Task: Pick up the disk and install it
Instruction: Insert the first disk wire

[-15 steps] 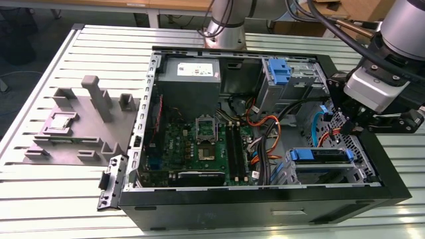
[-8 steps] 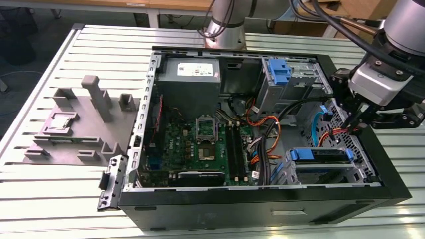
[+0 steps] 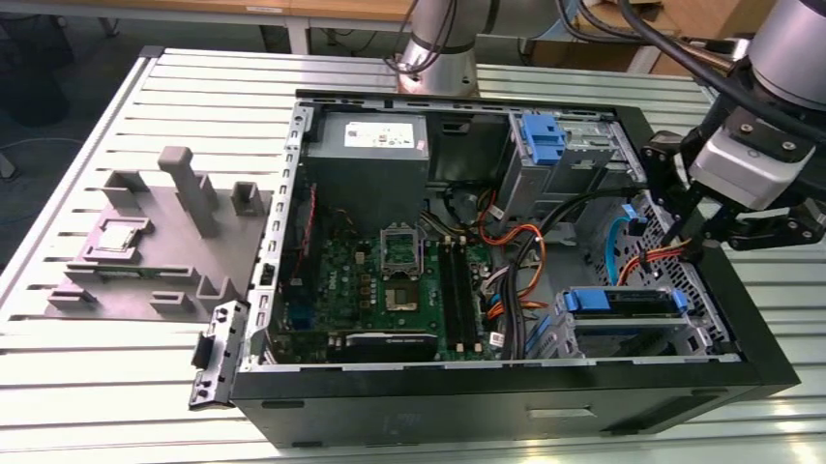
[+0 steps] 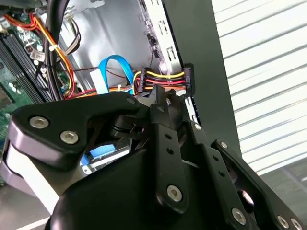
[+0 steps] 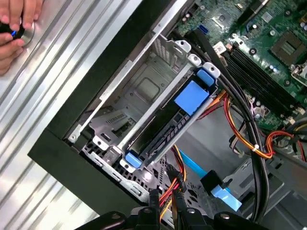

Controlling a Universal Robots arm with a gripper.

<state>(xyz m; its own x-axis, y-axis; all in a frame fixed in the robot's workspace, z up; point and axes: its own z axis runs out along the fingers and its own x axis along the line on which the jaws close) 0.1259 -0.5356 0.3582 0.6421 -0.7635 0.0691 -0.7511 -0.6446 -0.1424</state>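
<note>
The disk lies in the metal drive cage at the case's front corner on the exterior view's right, its blue carrier frame showing at both ends. In the first wrist view the disk shows edge-on in the cage, with a blue tab on top. My gripper hangs just past the cage, by the case's wall on the exterior view's right. Its thin black fingers are slightly apart, with nothing seen between them. In both wrist views the gripper points at a bundle of red, yellow and black wires.
The open case holds a green motherboard, a grey power-supply box, a tall blue latch and loose orange and blue cables. A grey fixture stands on the slatted table. A person's hand rests beside the case.
</note>
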